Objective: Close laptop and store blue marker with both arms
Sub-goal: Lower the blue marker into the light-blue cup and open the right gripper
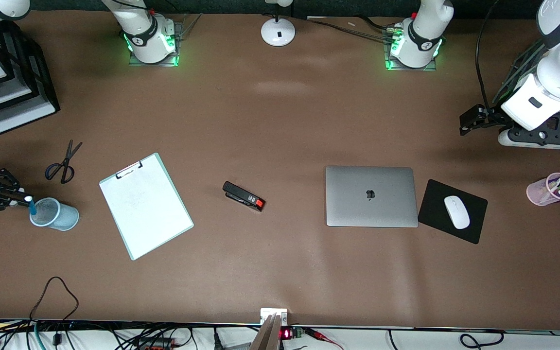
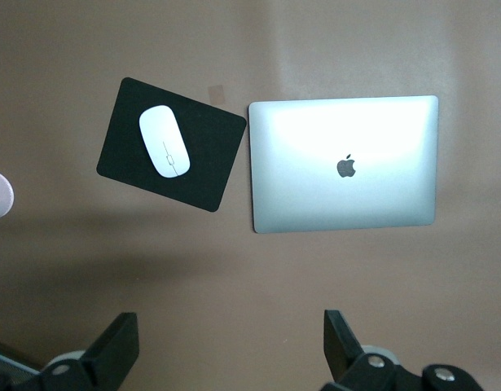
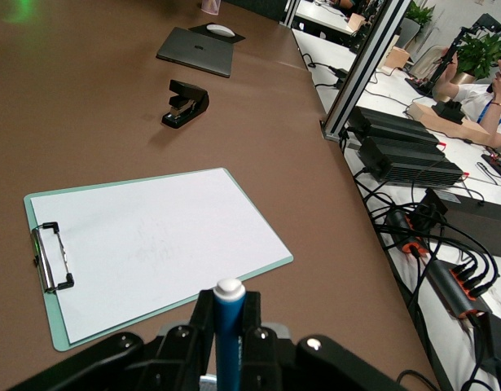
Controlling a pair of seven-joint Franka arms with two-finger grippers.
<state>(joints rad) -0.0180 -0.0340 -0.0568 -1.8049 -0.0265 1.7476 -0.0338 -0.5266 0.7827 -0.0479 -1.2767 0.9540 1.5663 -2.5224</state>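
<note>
The laptop (image 1: 371, 196) lies closed, apple logo up. Right end effector (image 1: 17, 200) grips the blue marker (image 1: 31, 205) over a cup (image 1: 54, 214) at the worktop (image 1: 280, 126) edge; left end effector (image 1: 469, 122) hangs spread wide.

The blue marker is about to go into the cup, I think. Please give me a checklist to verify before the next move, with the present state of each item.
1. Laptop lid closed: ok, lid flat, logo up.
2. Right gripper shut on the blue marker: ok.
3. Marker over the light blue cup: ok, its lower end is at the rim.
4. Marker released: not ok.
5. Left gripper clear of the laptop: ok, open, raised near the left arm's end.
6. Cup's inside free: cannot tell.
</note>
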